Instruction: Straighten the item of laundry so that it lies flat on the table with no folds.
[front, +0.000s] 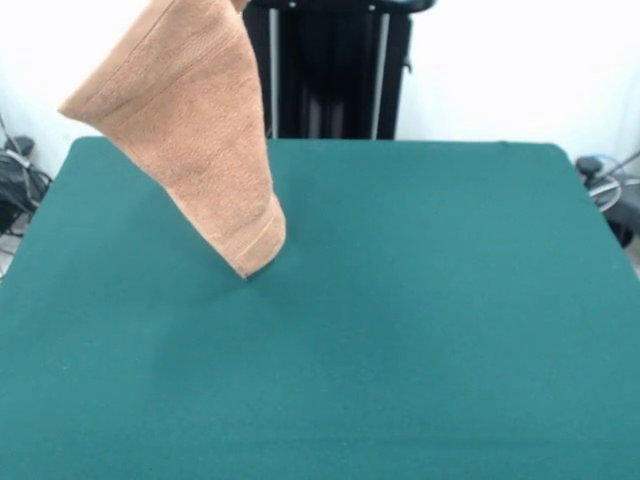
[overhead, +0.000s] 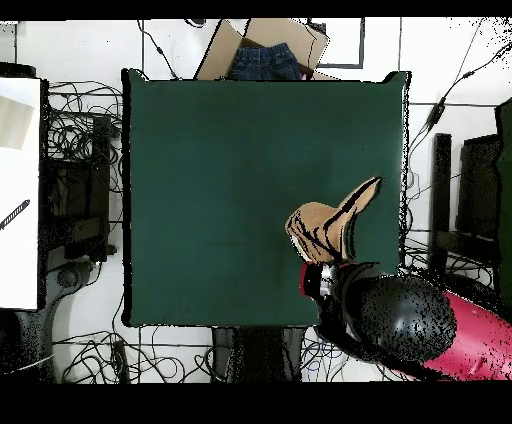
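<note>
The towel (front: 190, 130) hangs straight below me, its lowest corner just touching the table (front: 420, 330). My gripper itself is out of the front view; it is closed on the towel.

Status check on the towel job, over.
Gripper above the front view's frame. Towel hanging lifted, bottom corner at table, still folded. Nothing in the way.

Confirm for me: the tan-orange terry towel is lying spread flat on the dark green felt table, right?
No. The tan-orange terry towel hangs lifted from above, draped in folds, with only its lowest corner at the dark green felt table. The front view shows it.
</note>
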